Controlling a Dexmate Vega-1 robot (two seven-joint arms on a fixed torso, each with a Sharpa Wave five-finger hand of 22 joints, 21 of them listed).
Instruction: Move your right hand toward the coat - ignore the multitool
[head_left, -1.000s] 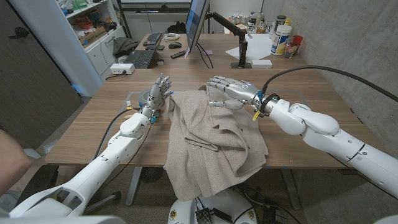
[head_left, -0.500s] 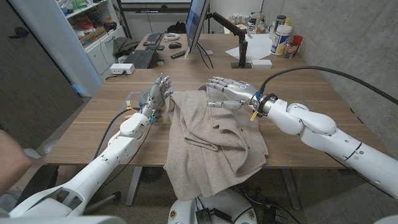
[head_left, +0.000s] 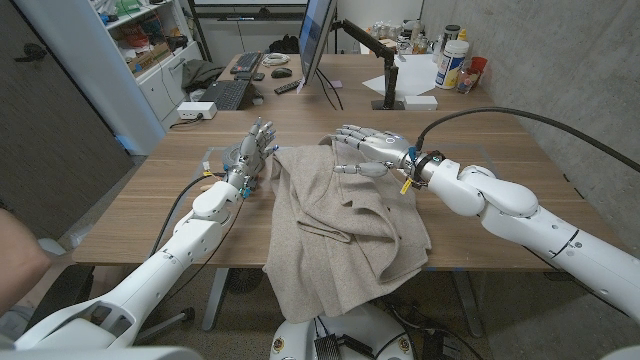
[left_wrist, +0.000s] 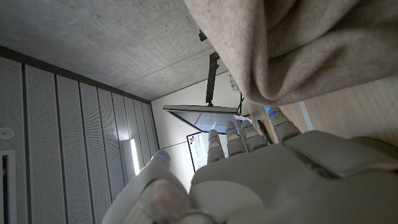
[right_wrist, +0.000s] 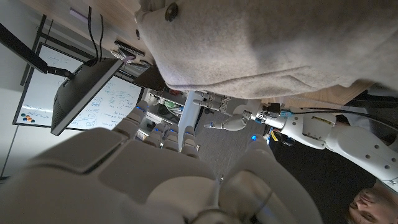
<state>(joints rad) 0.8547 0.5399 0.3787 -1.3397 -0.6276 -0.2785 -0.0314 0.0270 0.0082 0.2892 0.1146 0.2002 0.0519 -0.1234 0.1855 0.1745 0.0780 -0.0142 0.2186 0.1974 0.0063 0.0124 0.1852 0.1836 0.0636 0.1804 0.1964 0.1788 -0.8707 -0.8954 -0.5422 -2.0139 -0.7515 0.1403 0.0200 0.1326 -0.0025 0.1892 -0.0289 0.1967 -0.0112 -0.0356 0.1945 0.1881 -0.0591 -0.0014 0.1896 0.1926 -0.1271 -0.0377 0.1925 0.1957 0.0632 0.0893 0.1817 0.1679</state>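
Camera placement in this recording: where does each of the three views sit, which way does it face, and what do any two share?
Head view: on the robot's head, looking down at the table; both arms, left hand, right hand over the coat.
Left wrist view: behind the left hand, facing along its fingers toward the coat.
Right wrist view: behind the right hand, facing the coat and the left hand.
Shared: all three show the coat.

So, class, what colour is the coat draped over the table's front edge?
Plain beige, no pattern: the coat shows best in the head view.
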